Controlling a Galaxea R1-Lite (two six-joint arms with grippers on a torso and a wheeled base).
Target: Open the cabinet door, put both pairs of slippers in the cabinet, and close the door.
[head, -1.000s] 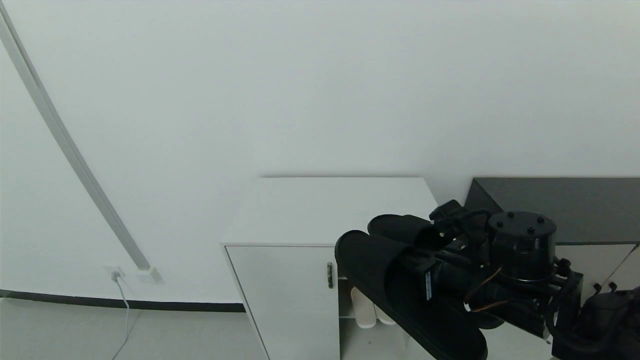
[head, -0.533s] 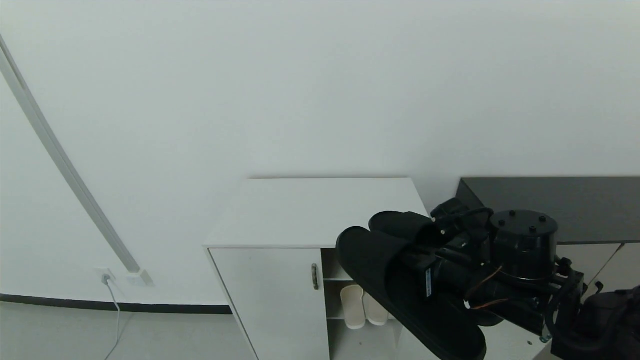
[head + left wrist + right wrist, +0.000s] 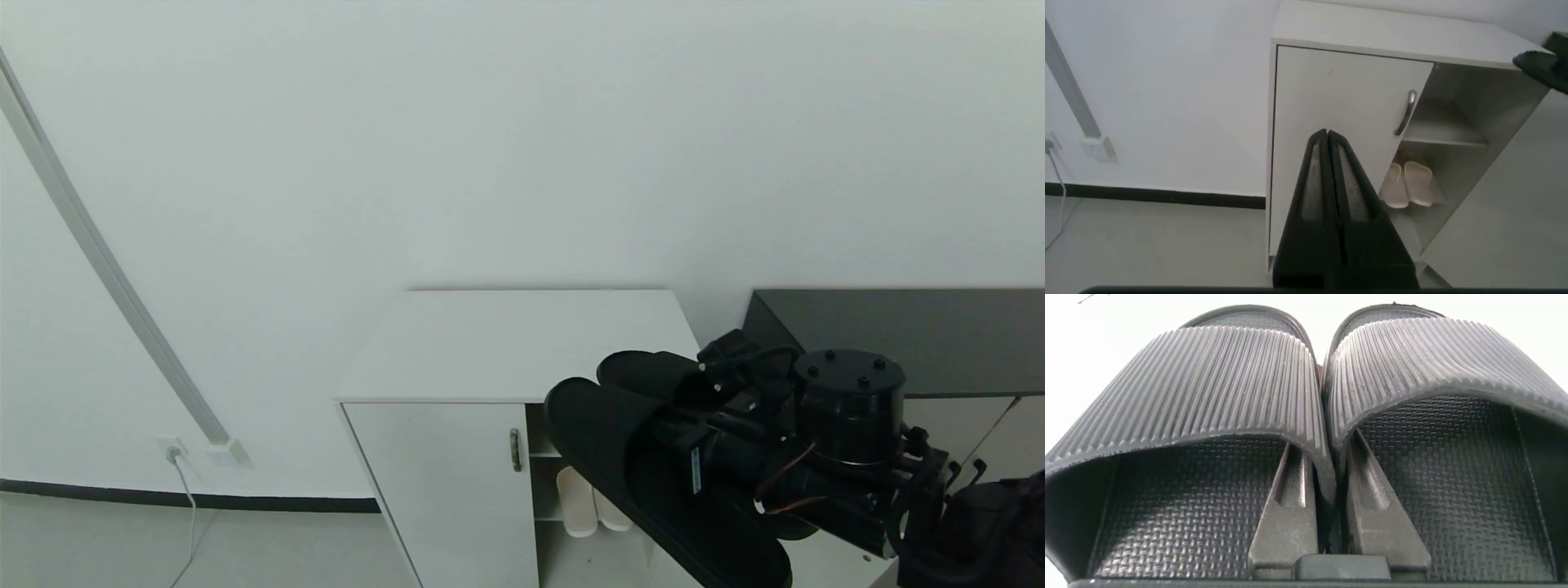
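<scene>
**Head view: black pair held at the open cabinet, arm a touch lower**

Between a second ago and half a second ago the whole picture slid sideways, so that was my camera, not the furniture. Since then the framing has held. The black slippers (image 3: 620, 441) have sunk slightly and now cover more of the pale slippers (image 3: 578, 510) behind them.

The right gripper (image 3: 1327, 469) has one finger inside each black slipper, clamping their inner sides together under the ribbed straps. That arm is raised in front of the open right half of the cabinet (image 3: 506, 343), with the soles tilted and the toes towards the cabinet. The left gripper (image 3: 1328, 135) is clenched on nothing, fingers pressed flat together, and points at the closed left door (image 3: 1331, 122).

The pale pair lies side by side on a lower shelf inside the open compartment, beside the door handle (image 3: 515, 450).

The cabinet is white and stands against a white wall. A dark-topped unit (image 3: 898, 327) is just to its right. To its left are a slanting cable duct (image 3: 106, 261), a wall socket (image 3: 171, 447) with a cord, a black skirting strip and grey floor.
</scene>
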